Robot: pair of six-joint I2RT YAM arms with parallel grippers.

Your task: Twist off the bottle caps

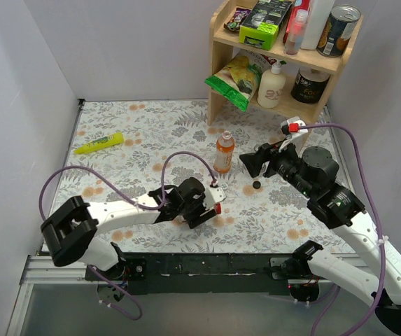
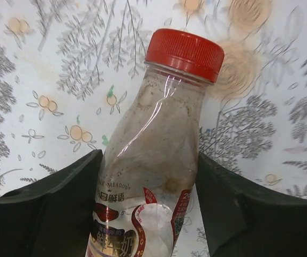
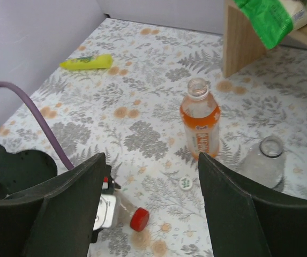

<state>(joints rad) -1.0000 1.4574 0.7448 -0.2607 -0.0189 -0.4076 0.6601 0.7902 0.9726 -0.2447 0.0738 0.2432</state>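
Evidently to stop it turning while its red cap (image 2: 185,53) is twisted off, the left gripper (image 2: 149,160) pinches the reddish-labelled bottle (image 2: 142,198) by its body, jaws pressed to both sides, near the front edge of the counter (image 1: 130,136). The right gripper (image 3: 152,160) hangs with jaws spread and empty, facing the uncapped orange bottle (image 3: 199,126). A flowered cloth covers the counter, with plain pale walls (image 1: 137,49) around and a wooden shelf (image 1: 216,49) behind.
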